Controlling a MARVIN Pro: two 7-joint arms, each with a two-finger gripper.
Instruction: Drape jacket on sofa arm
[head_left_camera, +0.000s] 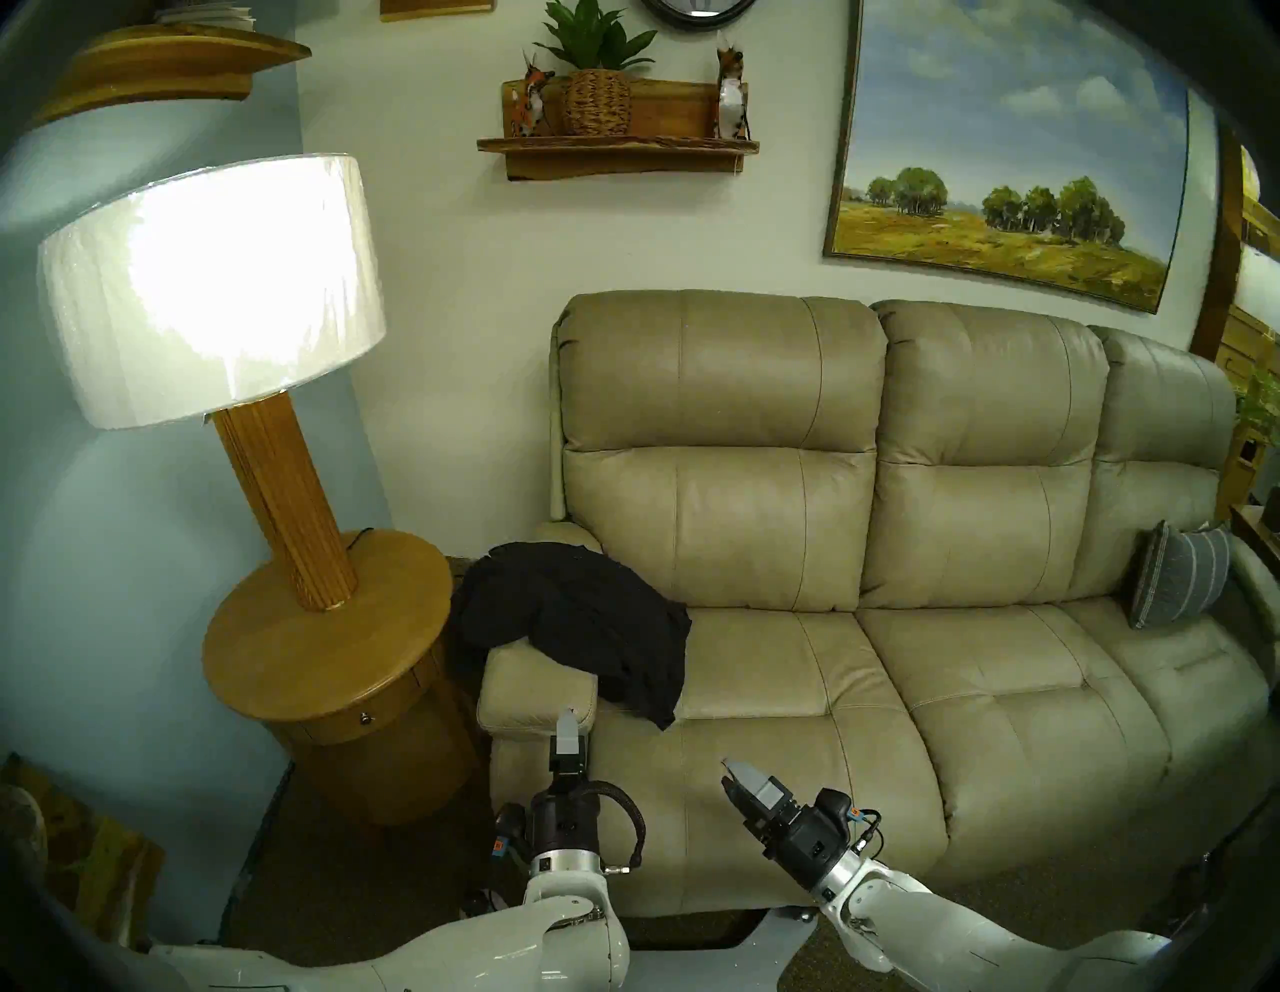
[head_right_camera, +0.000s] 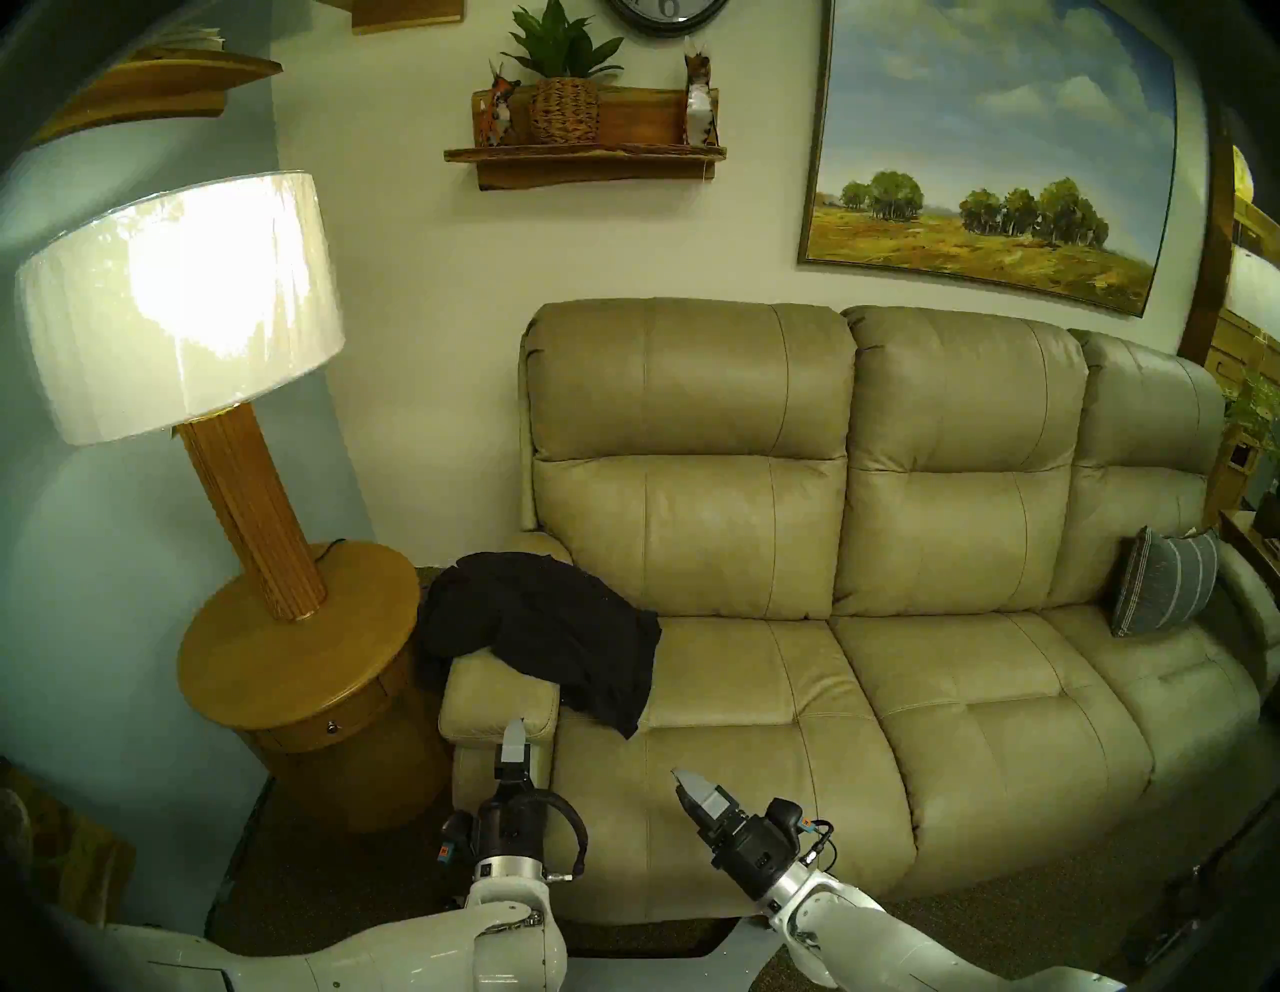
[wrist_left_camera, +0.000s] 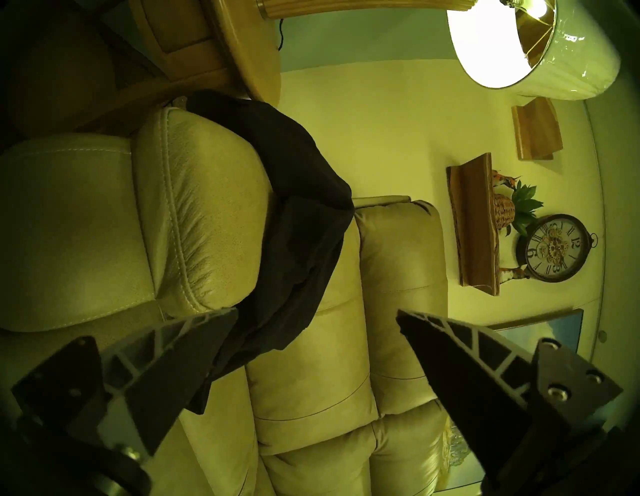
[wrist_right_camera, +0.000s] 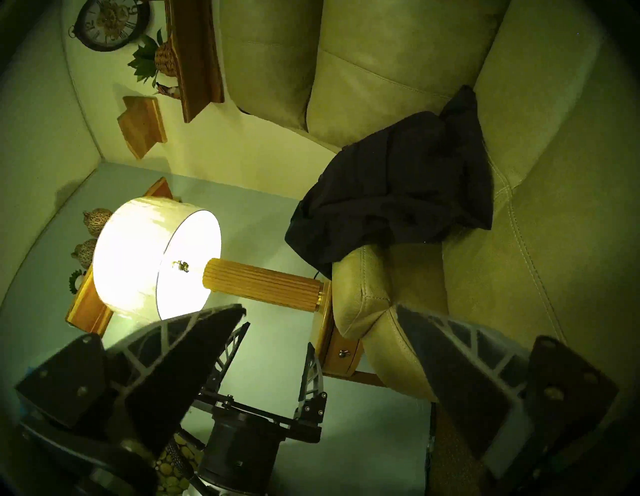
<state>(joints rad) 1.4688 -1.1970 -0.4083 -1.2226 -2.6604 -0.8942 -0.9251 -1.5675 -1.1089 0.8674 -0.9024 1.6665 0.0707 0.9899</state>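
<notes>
The black jacket (head_left_camera: 575, 616) lies draped over the beige sofa arm (head_left_camera: 537, 682), one end hanging toward the side table, the other onto the seat. It also shows in the other head view (head_right_camera: 547, 630), the left wrist view (wrist_left_camera: 298, 242) and the right wrist view (wrist_right_camera: 398, 187). My left gripper (head_left_camera: 569, 720) is open and empty, just in front of the sofa arm's rounded front (wrist_left_camera: 194, 221). My right gripper (head_left_camera: 729, 774) is open and empty, in front of the left seat cushion, apart from the jacket.
A round wooden side table (head_left_camera: 325, 644) with a lit lamp (head_left_camera: 208, 291) stands left of the sofa arm. A grey striped throw pillow (head_left_camera: 1177, 582) rests at the sofa's far right. A wall shelf (head_left_camera: 616, 149) and a painting (head_left_camera: 1004, 159) hang behind.
</notes>
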